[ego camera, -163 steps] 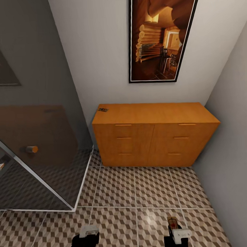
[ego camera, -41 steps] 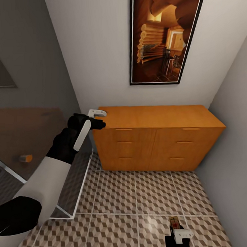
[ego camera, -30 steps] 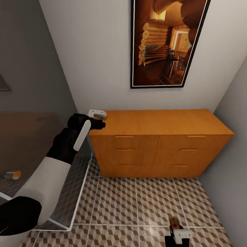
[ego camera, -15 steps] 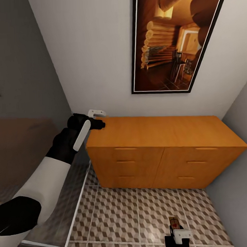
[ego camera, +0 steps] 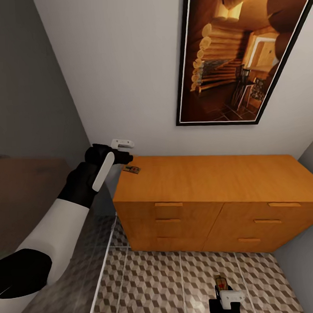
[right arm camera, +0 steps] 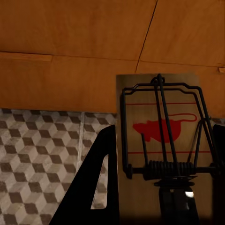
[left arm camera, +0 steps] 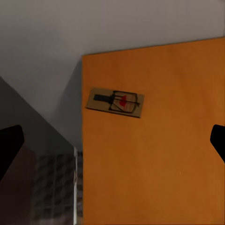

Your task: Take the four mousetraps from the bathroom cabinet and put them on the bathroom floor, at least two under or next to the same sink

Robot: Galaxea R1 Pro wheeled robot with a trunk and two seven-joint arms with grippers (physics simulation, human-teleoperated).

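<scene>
You were fetching the mousetrap (ego camera: 131,169) lying at the cabinet's (ego camera: 212,181) back left corner, your spread-open left hand (ego camera: 124,151) poised just above it, needing to descend and close, while your right hand (ego camera: 222,294) clutched another mousetrap (right arm camera: 161,140).

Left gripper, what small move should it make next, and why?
Probably ease the left gripper down over the mousetrap on the cabinet top: its jaws are open, nothing between them, and the trap lies just beneath.
</scene>
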